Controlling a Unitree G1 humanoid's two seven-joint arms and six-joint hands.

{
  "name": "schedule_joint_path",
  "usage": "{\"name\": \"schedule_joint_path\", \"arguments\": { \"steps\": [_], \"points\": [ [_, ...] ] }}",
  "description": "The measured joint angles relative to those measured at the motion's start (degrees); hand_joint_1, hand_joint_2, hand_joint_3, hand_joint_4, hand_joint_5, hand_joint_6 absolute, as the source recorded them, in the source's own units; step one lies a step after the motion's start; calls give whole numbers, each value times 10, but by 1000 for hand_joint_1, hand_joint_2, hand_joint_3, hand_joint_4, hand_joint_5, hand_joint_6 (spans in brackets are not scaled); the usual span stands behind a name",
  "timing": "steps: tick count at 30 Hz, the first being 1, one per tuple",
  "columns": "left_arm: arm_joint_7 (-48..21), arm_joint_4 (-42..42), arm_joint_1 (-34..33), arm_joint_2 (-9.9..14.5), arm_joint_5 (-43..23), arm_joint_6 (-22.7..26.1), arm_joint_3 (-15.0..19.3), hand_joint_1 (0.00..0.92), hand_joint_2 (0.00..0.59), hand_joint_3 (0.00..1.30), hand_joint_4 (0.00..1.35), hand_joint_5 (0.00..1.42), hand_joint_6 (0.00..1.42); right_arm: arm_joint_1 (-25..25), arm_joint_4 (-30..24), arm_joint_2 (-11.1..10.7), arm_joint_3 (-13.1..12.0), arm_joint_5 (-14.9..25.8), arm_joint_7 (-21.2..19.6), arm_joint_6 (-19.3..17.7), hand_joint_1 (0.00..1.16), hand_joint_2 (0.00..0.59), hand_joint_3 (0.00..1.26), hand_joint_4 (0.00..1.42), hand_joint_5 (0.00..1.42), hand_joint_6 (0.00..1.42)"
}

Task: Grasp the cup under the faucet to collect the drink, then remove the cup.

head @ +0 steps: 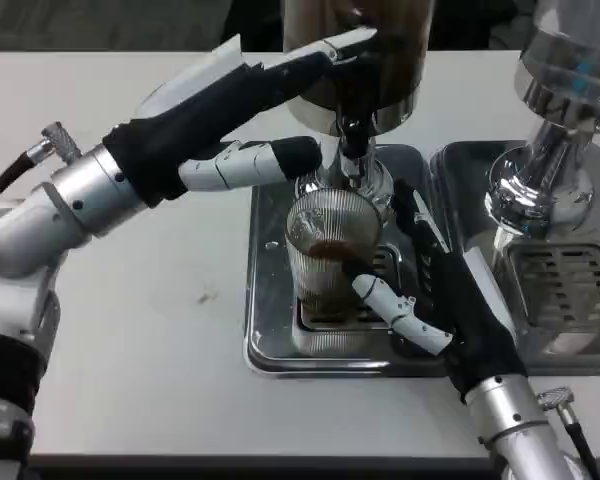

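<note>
Ribbed glass cup (330,255) w/ brown drink sits under faucet (352,140), right hand (435,290) open beside it. Left hand (270,110) presses faucet lever; grip unclear.

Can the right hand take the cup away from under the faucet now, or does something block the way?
Probably yes. The right hand is open beside the ribbed glass cup, and the drip tray in front looks free. The left hand is up on the faucet, above the cup's path.

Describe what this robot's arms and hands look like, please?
Both forearms are shiny silver metal cylinders with knurled knobs and thin black cables. The left hand has a black wrist sleeve, a white back plate, and white and black fingers. The right hand looks alike, its fingers white-segmented.
</note>
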Motion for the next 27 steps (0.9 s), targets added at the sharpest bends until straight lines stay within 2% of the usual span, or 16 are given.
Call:
{"name": "schedule_joint_path", "arguments": {
  "steps": [11, 22, 27],
  "points": [
    [-20, -58, 5, -1, -41, 23, 20, 0, 73, 151, 82, 167, 100, 0, 1, -2, -2, 0, 0, -3, 545, 266, 3, 12, 0, 29],
    [-40, -171, 62, 2, -105, 72, 57, 0, 73, 165, 102, 183, 108, 0, 2, -3, -3, 4, 2, -4, 543, 267, 5, 12, 0, 32],
    [-41, -217, 87, 5, -126, 85, 77, 0, 85, 240, 191, 249, 163, 0, 2, -4, -4, 4, 2, -4, 543, 267, 5, 12, 0, 32]
  ]
}}
